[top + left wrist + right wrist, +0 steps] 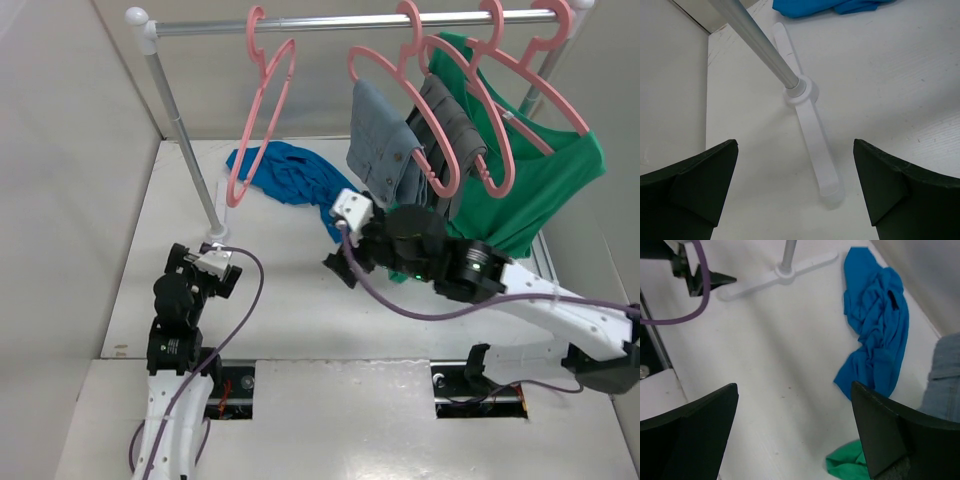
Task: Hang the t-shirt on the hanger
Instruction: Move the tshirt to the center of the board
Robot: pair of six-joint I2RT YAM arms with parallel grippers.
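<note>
The blue t-shirt [288,176] lies crumpled on the table at the back, between the rack's left pole and the hung clothes; it also shows in the right wrist view [877,325] and at the top of the left wrist view [825,6]. The bare pink hanger [262,110] hangs on the rail at the left, just above the t-shirt. My right gripper [338,262] is open and empty, in front of the t-shirt and apart from it [795,435]. My left gripper [212,262] is open and empty near the rack's foot [795,195].
The rack's rail [330,22] spans the back, its left pole [185,130] standing on a white foot [812,135]. Pink hangers with grey clothes [400,150] and a green shirt [540,180] hang at the right. A green hem [847,466] lies below my right gripper.
</note>
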